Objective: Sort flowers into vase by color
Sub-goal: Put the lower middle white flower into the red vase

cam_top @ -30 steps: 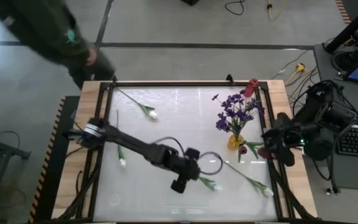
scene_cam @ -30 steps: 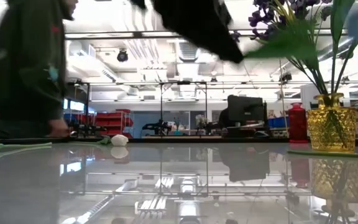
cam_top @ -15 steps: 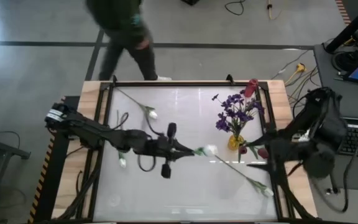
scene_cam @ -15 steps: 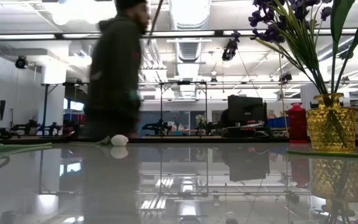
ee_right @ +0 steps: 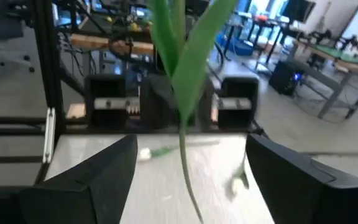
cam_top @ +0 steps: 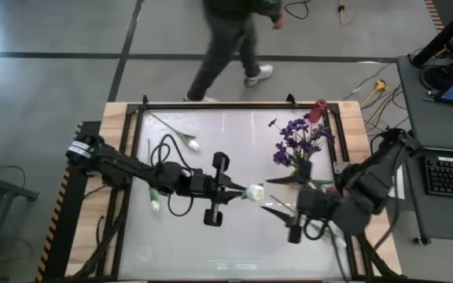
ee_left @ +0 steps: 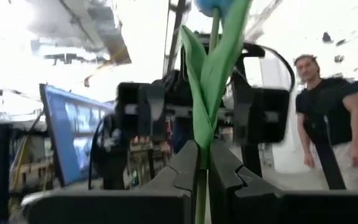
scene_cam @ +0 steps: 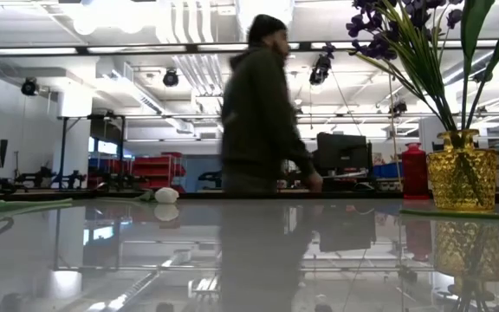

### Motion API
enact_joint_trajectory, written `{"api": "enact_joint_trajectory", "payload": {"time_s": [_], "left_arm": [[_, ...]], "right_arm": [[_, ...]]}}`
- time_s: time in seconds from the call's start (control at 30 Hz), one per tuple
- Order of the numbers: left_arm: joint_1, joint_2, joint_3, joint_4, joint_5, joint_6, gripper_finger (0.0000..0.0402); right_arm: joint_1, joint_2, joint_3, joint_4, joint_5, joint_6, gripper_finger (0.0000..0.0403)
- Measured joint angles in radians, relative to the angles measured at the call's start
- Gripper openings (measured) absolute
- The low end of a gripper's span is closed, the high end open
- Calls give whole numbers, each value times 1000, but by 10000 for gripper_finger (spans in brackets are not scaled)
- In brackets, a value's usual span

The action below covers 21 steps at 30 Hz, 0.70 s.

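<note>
The white tulip (cam_top: 255, 192) is held above the middle of the table (cam_top: 211, 244), its thin stem pinched between the closed fingers of the left gripper (ee_left: 202, 167). It looks light and bendy, so I think a hold low on the stem is best. The right gripper (cam_top: 278, 211) faces it from just beside, fingers wide open around the stem and holding nothing.

From my seat, the left gripper (cam_top: 236, 191) sits at table centre with a tulip (cam_top: 254, 192) at its 3 o'clock. The right gripper (cam_top: 278, 211) lies at 4 o'clock, the vase (cam_top: 299, 178) at 2, other flowers (cam_top: 185, 141) at 10.
</note>
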Motion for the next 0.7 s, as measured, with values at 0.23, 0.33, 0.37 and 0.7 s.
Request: {"api": "enact_joint_trajectory", "payload": {"time_s": [0.23, 0.33, 0.37, 0.7], "left_arm": [[0, 63, 82, -7, 29, 2, 0], [0, 53, 70, 17, 43, 2, 0], [0, 48, 60, 26, 44, 2, 0], [0, 34, 8, 94, 48, -9, 0]], "right_arm": [[-68, 119, 141, 25, -72, -68, 232], [-68, 149, 194, 24, -72, -83, 197], [-67, 156, 213, 19, -72, -90, 185], [-67, 205, 299, -10, -70, -92, 57]]}}
